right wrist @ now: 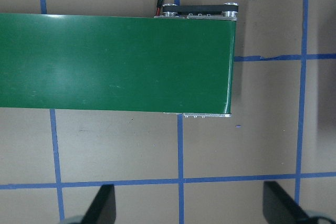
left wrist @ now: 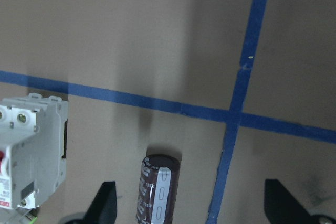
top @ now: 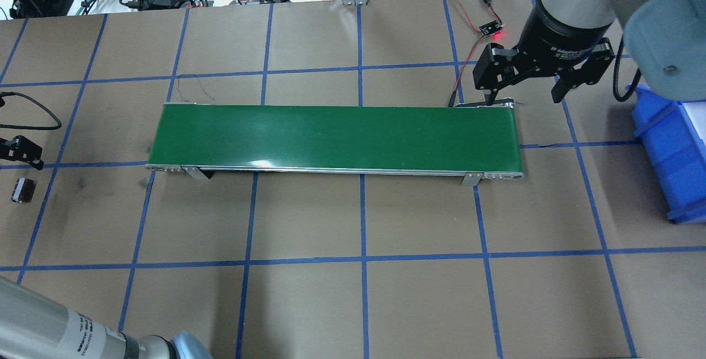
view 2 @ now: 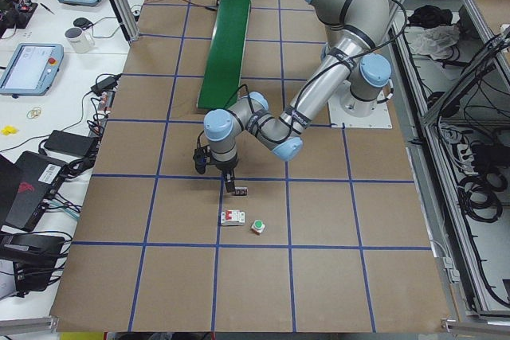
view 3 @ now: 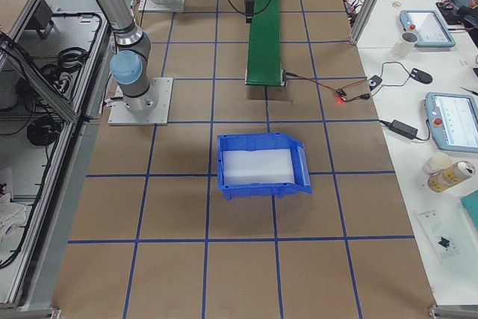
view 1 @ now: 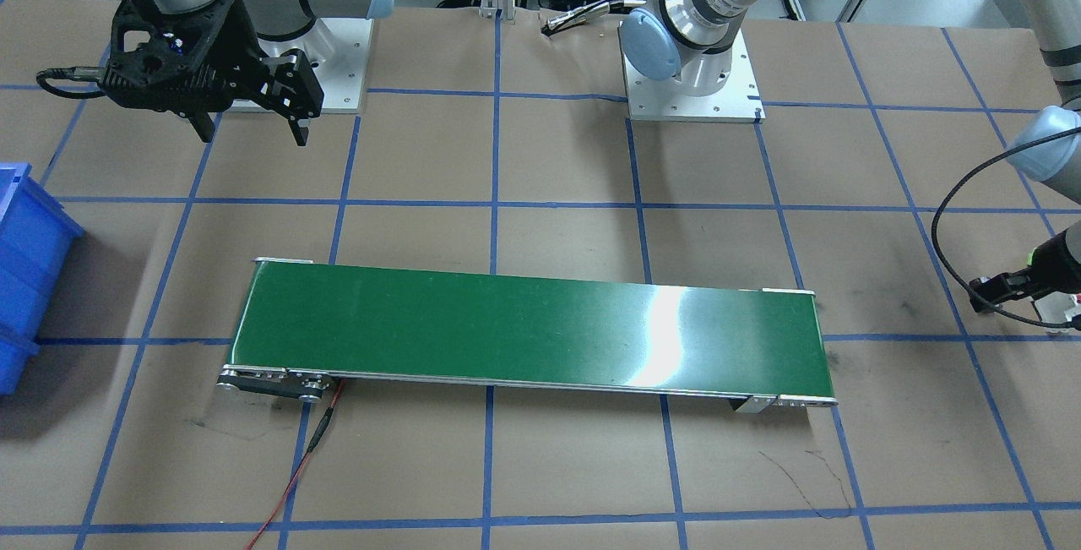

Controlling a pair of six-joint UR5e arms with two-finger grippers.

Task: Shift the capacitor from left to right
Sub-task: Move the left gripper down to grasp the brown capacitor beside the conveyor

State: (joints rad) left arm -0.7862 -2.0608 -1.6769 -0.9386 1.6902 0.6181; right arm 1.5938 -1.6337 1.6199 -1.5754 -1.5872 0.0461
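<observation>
Over at the table's [top: 309, 215] left end, the capacitor [left wrist: 158, 190] lies on its side below my left gripper's [left wrist: 194, 208] spread fingers, not clamped, next to a white breaker [left wrist: 31, 150]. My right gripper [top: 523, 95] hangs with fingers apart by the green belt's [top: 331, 138] end.

I see the capacitor [left wrist: 157, 190] lying on its side on the brown paper [left wrist: 131, 30], free and untouched. It is a stubby dark cylinder with a pale silvery stripe along its length and oblong marks printed in the stripe. In the wrist view its rounded end cap points up the picture. It rests just beside the white boxy component [left wrist: 31, 150] without touching it, with a blue tape line [left wrist: 231, 129] on its other side. From overhead the capacitor [top: 23, 190] sits at the table's far left, well apart from the green belt [top: 331, 138]. The body looks dark brown rather than black, though the light is dim
</observation>
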